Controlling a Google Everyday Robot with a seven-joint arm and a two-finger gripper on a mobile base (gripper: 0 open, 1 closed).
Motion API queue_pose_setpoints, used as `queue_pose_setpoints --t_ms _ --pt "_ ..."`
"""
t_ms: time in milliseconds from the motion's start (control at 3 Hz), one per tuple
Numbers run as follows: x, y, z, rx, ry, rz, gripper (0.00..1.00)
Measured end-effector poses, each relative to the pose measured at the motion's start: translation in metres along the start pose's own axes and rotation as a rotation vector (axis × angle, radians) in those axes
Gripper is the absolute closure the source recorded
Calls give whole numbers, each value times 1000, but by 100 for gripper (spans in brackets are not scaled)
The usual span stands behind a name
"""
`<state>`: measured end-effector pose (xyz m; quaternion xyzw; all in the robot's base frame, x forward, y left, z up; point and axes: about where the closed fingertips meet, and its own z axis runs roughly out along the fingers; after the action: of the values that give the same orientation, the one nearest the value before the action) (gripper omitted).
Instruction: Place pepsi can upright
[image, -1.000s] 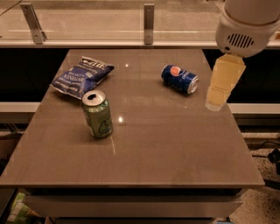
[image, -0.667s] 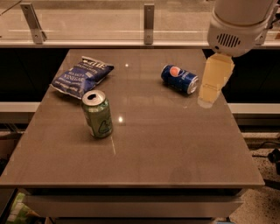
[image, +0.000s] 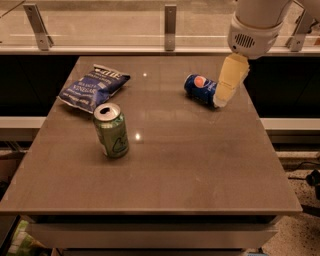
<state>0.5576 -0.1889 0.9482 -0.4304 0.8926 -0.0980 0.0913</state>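
Camera view showed a brown table (image: 200, 170) that filled most of the picture, with a railing behind it at 12 o'clock. The white arm (image: 252, 30) came down from the upper edge at about 1 o'clock.

On the table, taken from its middle, the blue chip bag (image: 92, 86) lay flat at 10 o'clock. The green can (image: 112, 132) stood upright at 9 o'clock with its opened top visible. Both were well apart from the work.

The gripper (image: 221, 100) hung below the arm at 1 o'clock, pointing down toward the table. It was seen from the side, so I could not tell if it was open or closed, and it held nothing that I could see. Its tip was at the 3 o'clock end of the pepsi can (image: 200, 88). If they touched was not clear.

The pepsi can lay on its side at 1 o'clock, its length running roughly from 10 to 4 o'clock, the round logo facing up.

I judged the step to be the approach for the grasp, with the can not yet taken. To do it well, the gripper should come over the middle of the can and close across its round body, not on the end, because a lying can rolls easily when pushed. Then it should lift a little, turn the can onto one silver end, and release only when that end sits flat.
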Motion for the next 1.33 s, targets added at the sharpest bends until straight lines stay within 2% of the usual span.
queue_pose_setpoints --t_ms 333,667,1333 --pt "-1 0 0 2 -3 0 0" --pt "-6 -8 3 5 9 36 0" --pt "-20 -37 16 15 61 180 0"
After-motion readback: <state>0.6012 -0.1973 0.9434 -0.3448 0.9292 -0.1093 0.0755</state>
